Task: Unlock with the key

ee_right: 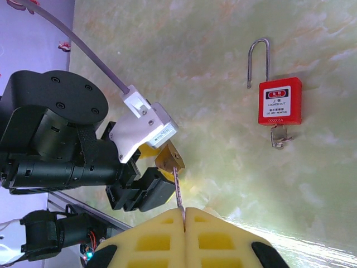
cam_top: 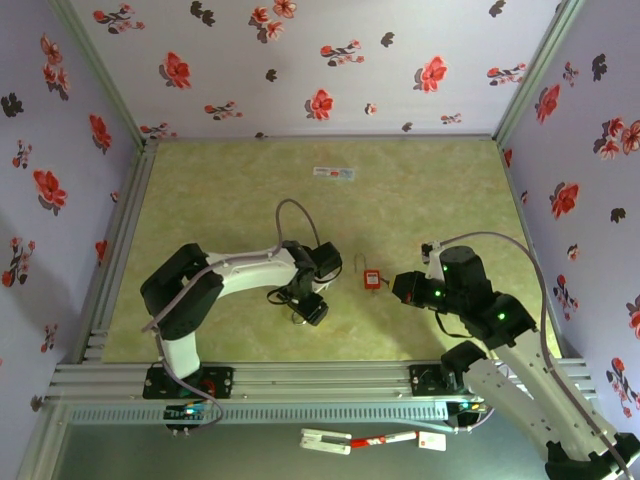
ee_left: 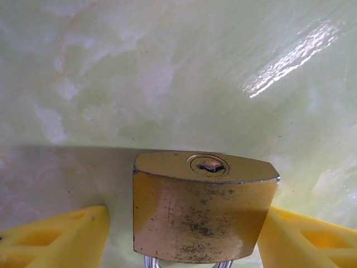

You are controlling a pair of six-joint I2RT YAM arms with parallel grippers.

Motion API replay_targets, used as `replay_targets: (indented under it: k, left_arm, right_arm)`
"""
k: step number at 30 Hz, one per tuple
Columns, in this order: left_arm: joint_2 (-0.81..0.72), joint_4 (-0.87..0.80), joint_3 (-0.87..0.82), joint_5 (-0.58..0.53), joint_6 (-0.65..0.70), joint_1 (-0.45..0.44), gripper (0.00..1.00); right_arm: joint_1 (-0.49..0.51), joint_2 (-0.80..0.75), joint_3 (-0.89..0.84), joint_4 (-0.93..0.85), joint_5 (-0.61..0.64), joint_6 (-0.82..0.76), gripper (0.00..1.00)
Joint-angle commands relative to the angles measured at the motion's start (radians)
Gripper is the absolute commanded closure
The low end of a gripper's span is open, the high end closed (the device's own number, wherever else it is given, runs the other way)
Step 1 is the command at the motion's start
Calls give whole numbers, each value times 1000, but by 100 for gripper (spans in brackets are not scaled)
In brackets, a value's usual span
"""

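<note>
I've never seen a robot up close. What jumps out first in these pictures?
A worn brass padlock sits between the yellow fingers of the left gripper, keyhole towards the camera. The right gripper pinches a thin key whose tip points toward that lock. A red padlock, shackle open, lies on the table nearby, ringed by flowered walls.

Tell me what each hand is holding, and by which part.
The left hand is about to grip the brass padlock across its body sides, keyhole outward. The right hand pinches the key at its head end, blade pointing toward the padlock.
</note>
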Motion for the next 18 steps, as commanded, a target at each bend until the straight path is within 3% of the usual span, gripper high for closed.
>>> replay_targets:
  k: [1,9,18]
  left_arm:
    - [37,5,27,-6,38,-14,31]
    - [57,12,36,-8,38,-35,36]
    - [3,37,24,-1,45,-49,50]
  right_arm:
    - [-7,-12,23,-10,16,-18,100]
    - [-7,-13,24,-12,15,-20,100]
    - [-7,-9,26,-15,18,-16,100]
